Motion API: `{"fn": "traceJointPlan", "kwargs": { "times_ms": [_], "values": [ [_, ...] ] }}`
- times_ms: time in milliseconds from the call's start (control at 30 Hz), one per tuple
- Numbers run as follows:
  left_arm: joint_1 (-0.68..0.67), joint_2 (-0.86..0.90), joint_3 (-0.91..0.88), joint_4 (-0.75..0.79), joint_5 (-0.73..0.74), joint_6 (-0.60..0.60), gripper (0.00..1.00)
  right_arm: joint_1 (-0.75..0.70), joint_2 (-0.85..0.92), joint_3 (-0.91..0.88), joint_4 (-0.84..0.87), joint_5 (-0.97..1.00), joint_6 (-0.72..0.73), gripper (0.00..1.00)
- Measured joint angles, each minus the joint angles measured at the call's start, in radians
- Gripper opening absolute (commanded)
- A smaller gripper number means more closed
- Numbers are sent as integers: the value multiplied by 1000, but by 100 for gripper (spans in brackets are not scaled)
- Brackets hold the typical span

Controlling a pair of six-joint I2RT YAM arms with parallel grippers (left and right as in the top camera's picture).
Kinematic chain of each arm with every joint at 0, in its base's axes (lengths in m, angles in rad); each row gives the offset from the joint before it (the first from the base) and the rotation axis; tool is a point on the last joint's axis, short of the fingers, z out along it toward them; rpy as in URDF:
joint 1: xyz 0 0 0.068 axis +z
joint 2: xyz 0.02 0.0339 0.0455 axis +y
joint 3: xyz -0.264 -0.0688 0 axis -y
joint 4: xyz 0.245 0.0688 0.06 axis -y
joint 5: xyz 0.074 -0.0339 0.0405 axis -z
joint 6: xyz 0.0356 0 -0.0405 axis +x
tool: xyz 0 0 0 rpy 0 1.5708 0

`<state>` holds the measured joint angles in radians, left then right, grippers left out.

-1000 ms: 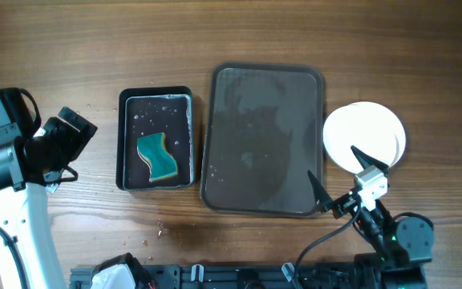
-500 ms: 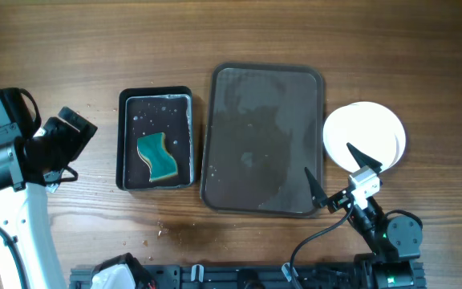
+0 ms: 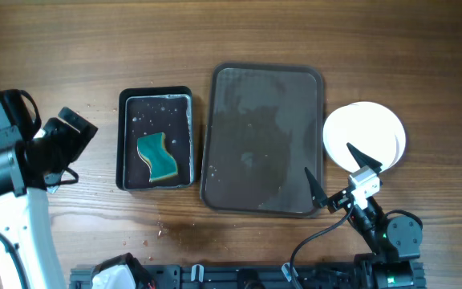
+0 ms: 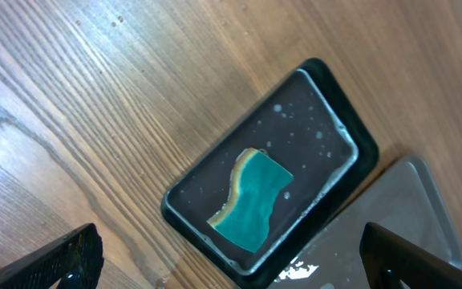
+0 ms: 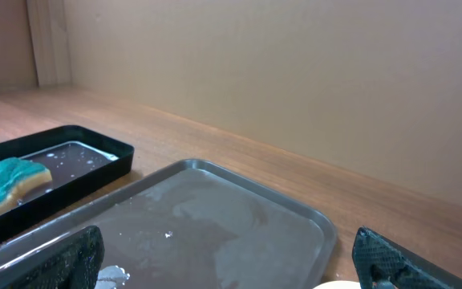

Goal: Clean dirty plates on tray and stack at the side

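Note:
The dark brown tray [image 3: 263, 120] lies in the middle of the table, wet and streaked, with nothing on it. The white plates [image 3: 365, 135] sit stacked on the wood just right of the tray, and the top one looks clean. My right gripper [image 3: 337, 172] is open and empty, raised well above the tray's near right corner, one finger over the plates' near edge. In the right wrist view the tray [image 5: 215, 217] spreads between the fingers [image 5: 70, 258]. My left gripper [image 4: 237, 261] is open and empty, hanging above the table left of the small black tray [image 4: 175, 205].
A small black tray [image 3: 127, 138] holding water and a teal sponge [image 3: 157, 156] lies left of the brown tray. The left arm [image 3: 22, 160] stands at the table's left edge. Crumbs [image 3: 160, 231] dot the wood near the front.
The right arm has barely moved, its open fingers still beside the plates. The left arm has barely moved.

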<state>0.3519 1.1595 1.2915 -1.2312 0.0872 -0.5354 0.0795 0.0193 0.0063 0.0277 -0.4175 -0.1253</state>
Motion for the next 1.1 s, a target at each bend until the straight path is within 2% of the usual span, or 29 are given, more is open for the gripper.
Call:
{"fn": "traceJointPlan", "kwargs": {
  "times_ms": [100, 200, 400, 667, 800, 933, 1100],
  "values": [
    [-38, -57, -2, 4, -29, 0, 100, 0, 0, 0, 0, 0, 0, 100],
    [-128, -162, -35, 76, -89, 0, 100, 0, 0, 0, 0, 0, 0, 100],
    [-324, -446, -259, 496, -145, 81, 100, 0, 0, 0, 0, 0, 0, 100],
    [-377, -766, -745, 898, -166, 131, 100, 0, 0, 0, 0, 1, 0, 100],
    [-377, -986, -940, 937, -169, 134, 100, -1, 0, 0, 0, 0, 0, 100],
    [-377, -1123, -1038, 956, -169, 135, 100, -1, 0, 0, 0, 0, 0, 100],
    [-377, -1146, -1128, 1025, -169, 134, 100, -1, 0, 0, 0, 0, 0, 100]
  ]
}}
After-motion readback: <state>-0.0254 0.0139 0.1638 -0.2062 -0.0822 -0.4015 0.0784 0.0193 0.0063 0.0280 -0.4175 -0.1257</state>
